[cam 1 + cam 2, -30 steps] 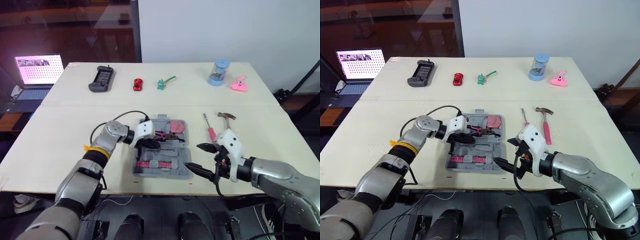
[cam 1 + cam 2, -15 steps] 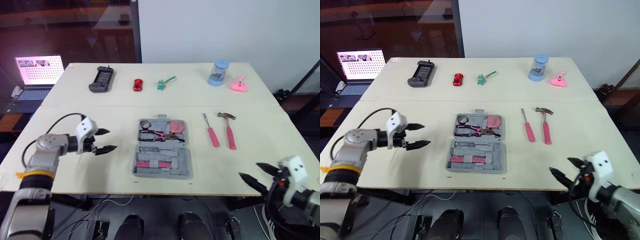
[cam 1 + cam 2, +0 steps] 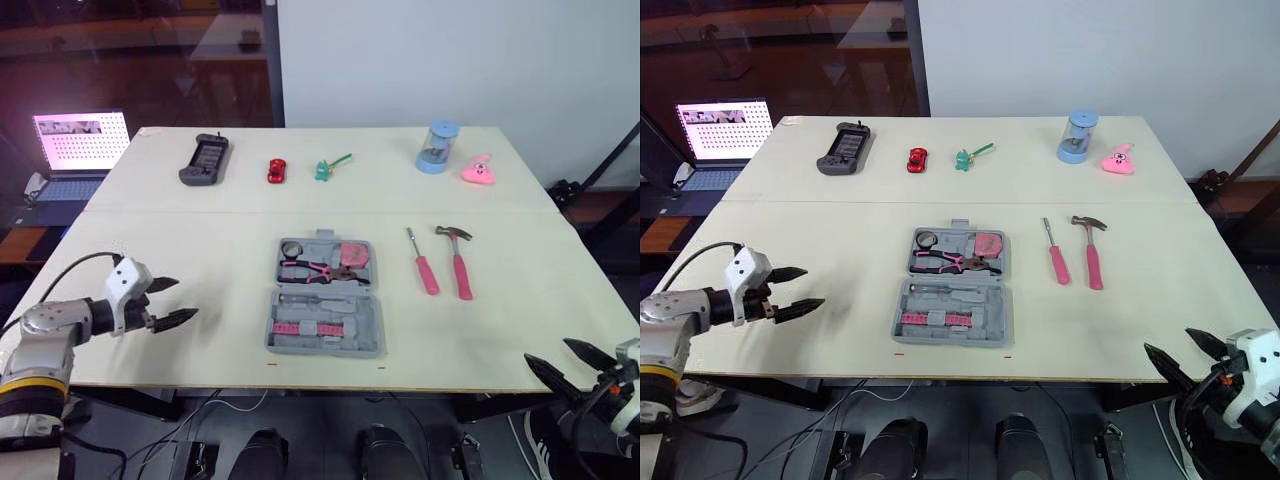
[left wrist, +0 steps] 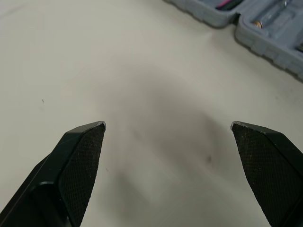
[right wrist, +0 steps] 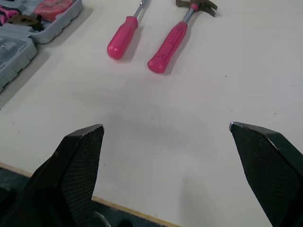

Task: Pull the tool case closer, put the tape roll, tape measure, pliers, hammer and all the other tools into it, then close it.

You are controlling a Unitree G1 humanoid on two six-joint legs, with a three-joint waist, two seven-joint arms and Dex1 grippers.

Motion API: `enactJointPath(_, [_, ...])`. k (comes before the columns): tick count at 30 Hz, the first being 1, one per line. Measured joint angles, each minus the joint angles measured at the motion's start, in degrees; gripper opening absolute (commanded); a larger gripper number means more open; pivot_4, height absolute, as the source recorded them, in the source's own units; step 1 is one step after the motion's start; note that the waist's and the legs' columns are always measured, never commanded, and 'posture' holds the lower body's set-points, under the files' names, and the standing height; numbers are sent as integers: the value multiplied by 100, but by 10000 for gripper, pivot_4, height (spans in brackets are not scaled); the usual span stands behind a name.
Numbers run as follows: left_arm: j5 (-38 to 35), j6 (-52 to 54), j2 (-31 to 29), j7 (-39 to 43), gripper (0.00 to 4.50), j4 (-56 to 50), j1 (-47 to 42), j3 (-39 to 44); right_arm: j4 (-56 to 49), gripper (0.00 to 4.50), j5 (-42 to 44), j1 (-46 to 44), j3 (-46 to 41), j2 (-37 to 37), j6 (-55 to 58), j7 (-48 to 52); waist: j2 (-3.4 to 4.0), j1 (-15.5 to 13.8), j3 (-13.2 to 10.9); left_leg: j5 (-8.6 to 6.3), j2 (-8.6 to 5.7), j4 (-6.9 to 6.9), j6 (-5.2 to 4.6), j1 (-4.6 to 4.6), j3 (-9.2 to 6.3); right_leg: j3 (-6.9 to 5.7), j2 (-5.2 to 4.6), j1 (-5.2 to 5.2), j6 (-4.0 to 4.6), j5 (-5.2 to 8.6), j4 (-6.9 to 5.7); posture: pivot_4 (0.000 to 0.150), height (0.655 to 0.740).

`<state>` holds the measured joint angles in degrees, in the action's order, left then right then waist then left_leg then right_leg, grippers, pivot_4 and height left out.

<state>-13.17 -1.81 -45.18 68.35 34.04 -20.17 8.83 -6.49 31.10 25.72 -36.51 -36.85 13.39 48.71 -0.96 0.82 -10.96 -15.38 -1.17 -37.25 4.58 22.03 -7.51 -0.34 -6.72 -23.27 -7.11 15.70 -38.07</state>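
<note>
Lying open on the table [image 3: 150,230], towards its near edge, the tool case [image 3: 326,297] is sitting well apart from both grippers. The pliers [image 3: 318,268], the pink tape measure [image 3: 353,252] and the tape roll [image 3: 291,247] are resting in its far half. The screwdriver [image 3: 422,264] and the hammer [image 3: 459,262] are lying side by side on the table just right of the case, handles pointing near.

The left gripper [image 3: 186,298] is hovering over bare table well left of the case, its fingers spread wide and grasping nothing, the tips pointing right towards the case. The right gripper [image 3: 547,351] is hanging off the near right corner of the table, also released and empty, with the hammer and screwdriver far ahead of its fingers.

Compared with half a second ago, the left gripper is sitting further left and nearer, and the right gripper is sitting further right and lower. A second ago the left fingers were inside the case and the right gripper was at its near right corner. The case itself is staying where it was.
</note>
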Motion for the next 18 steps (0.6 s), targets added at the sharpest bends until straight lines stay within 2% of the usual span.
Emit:
enactJointPath(6, [-262, 301, 268, 46, 44667, -650, -374, -52, -773, 45000, 23, -449, 163, -10, 663, -730, 0, 1, 1, 0, 0, -2, 0, 2, -1, 0, 0, -1, 0, 0, -1, 1500, 6902])
enactJointPath(11, [-1121, 2060, 268, 428, 44667, -2388, -523, -390, -1532, 45000, -233, -1300, 975, -191, 1729, -1637, 4, 49, 1, 0, 0, -1, 0, 6, 0, 2, 0, -4, 0, 0, 0, 1500, 6902])
enactJointPath(13, [-1312, 2585, 233, 441, 44667, -3079, -467, -589, -1581, 45000, -512, -2016, 1511, -337, 2277, -2056, 8, 80, -1, 0, 0, -2, 1, 6, 0, 4, 1, -7, 0, 0, -2, 1500, 6902])
enactJointPath(18, [-1491, 3180, 358, -109, 44667, -3762, -683, -562, -1156, 45000, -910, -3658, 2430, -369, 3331, -2672, 6, 101, -3, 0, 0, -5, 0, 14, -2, 3, 2, -11, 0, 0, 0, 1500, 6902])
